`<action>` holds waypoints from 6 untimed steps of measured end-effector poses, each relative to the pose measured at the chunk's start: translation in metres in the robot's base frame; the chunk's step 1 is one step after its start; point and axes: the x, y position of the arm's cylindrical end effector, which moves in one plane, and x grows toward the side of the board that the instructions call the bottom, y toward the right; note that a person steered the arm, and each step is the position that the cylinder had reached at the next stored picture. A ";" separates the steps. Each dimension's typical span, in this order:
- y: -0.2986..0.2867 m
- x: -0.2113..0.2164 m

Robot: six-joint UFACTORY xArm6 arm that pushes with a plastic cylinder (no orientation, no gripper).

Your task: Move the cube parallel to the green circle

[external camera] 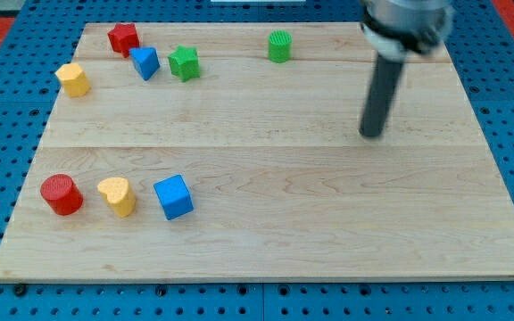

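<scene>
A blue cube (173, 197) sits on the wooden board (275, 205) at the view's lower left. A green circle block (279, 45) stands near the view's top, right of centre. My tip (372, 135) rests on the board at the view's right, below and to the right of the green circle and far from the blue cube.
A red circle (62, 194) and a yellow heart (117, 195) lie left of the blue cube. At the view's top left are a red star-like block (123, 38), a blue triangular block (145, 63), a green star (184, 63) and a yellow block (73, 79).
</scene>
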 end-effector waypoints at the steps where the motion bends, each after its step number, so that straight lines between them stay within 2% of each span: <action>1: 0.004 0.071; 4: -0.032 0.076; 5: -0.091 0.136; 6: -0.167 0.149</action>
